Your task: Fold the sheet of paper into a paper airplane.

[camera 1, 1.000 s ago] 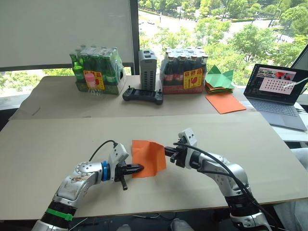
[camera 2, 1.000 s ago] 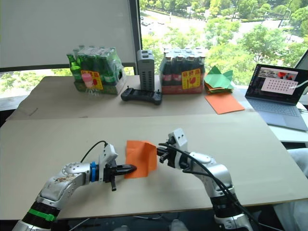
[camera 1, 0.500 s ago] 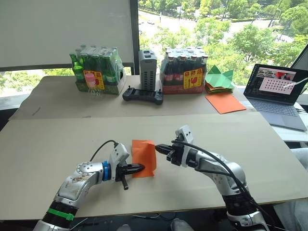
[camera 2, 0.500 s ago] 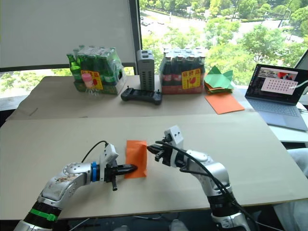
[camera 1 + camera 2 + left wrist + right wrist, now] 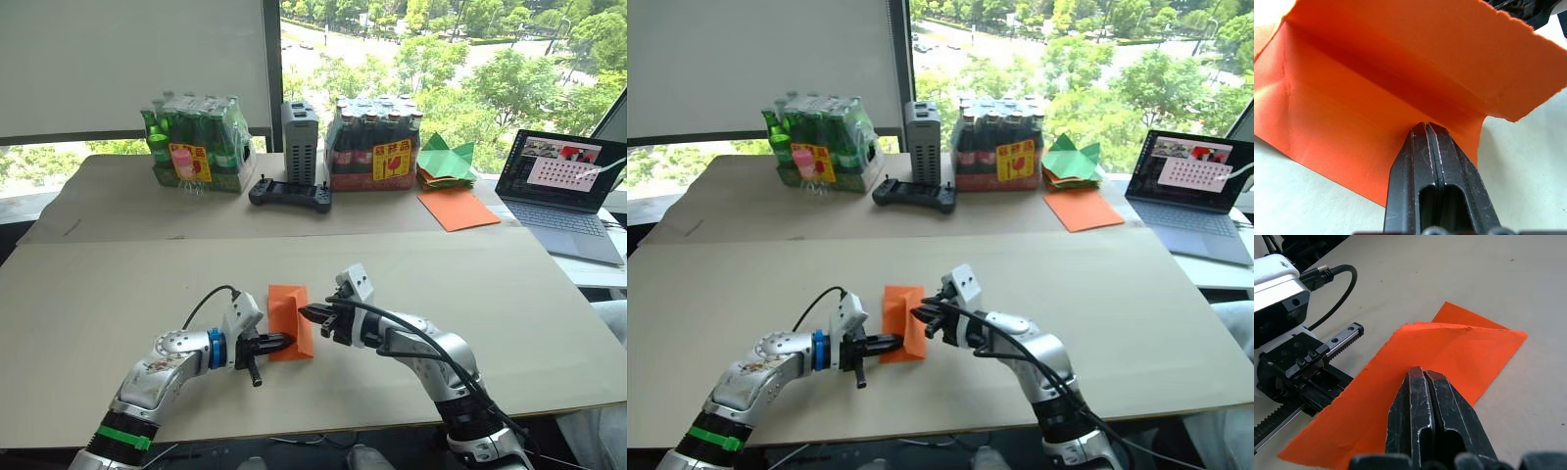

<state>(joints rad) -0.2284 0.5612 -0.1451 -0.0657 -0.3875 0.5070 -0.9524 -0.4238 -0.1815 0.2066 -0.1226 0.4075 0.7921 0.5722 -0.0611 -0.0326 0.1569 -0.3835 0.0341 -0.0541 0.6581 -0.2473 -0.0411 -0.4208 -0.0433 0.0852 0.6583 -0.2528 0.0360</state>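
Here, low in the centre of the frame, the sheet of paper [image 5: 290,308] lies on the worktop [image 5: 118,294], one half raised over the other — a lengthwise fold seems under way. The left hand [image 5: 285,340] is clamped shut on the near edge, pinning it down. The right hand [image 5: 303,312], fingers pressed together, pushes the raised flap across. Next, I judge, the flap needs laying flat with edges matched, then pressing along the crease.
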